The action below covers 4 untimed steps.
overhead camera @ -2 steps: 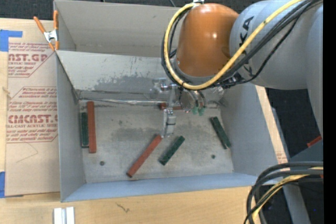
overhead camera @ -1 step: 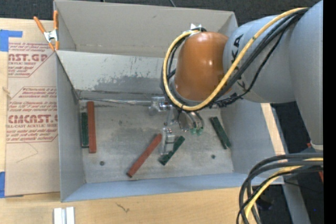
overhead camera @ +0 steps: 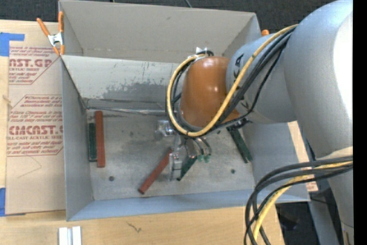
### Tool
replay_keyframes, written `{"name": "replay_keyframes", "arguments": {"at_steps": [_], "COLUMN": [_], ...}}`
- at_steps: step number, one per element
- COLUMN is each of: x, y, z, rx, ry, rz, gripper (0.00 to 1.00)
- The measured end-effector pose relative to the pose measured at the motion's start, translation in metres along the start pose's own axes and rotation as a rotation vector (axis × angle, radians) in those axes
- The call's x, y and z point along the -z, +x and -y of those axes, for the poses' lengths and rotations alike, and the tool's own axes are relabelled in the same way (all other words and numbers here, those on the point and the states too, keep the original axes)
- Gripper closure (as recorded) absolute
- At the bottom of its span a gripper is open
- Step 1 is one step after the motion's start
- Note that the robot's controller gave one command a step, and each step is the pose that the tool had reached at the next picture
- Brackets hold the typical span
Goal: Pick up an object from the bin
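Note:
My gripper (overhead camera: 177,161) is low over the bin floor, near the middle and towards the front. A reddish-brown stick (overhead camera: 152,176) lies slanted on the floor, and its upper end reaches the gripper. A short dark green stick (overhead camera: 187,167) lies slanted right beside the gripper on its right. Whether either stick is gripped is hidden by the gripper's own body.
A second reddish-brown stick (overhead camera: 100,139) and a dark green stick (overhead camera: 92,142) lie side by side along the left wall. Another green stick (overhead camera: 240,143) lies at the right, partly under the arm. The arm with its orange cover and cables overhangs the bin's right half.

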<state>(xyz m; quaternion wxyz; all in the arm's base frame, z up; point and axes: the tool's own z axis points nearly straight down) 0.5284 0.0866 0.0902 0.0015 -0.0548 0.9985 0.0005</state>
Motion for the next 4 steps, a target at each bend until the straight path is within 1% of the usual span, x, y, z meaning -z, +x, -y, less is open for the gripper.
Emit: {"name": "replay_keyframes", "arguments": {"at_steps": [1, 2, 3, 4], "x": [-0.021, -0.021, -0.021, 0.124], "y": [0.018, 0.031, 0.031, -0.004], "z": [-0.018, -0.073, -0.073, -0.087], "rx": [0.05, 0.085, 0.085, 0.159], "ry": [0.001, -0.001, -0.001, 0.0], "rz": [-0.005, -0.003, -0.003, 0.001], "gripper": [0.0, 1.0, 1.0, 1.0]}}
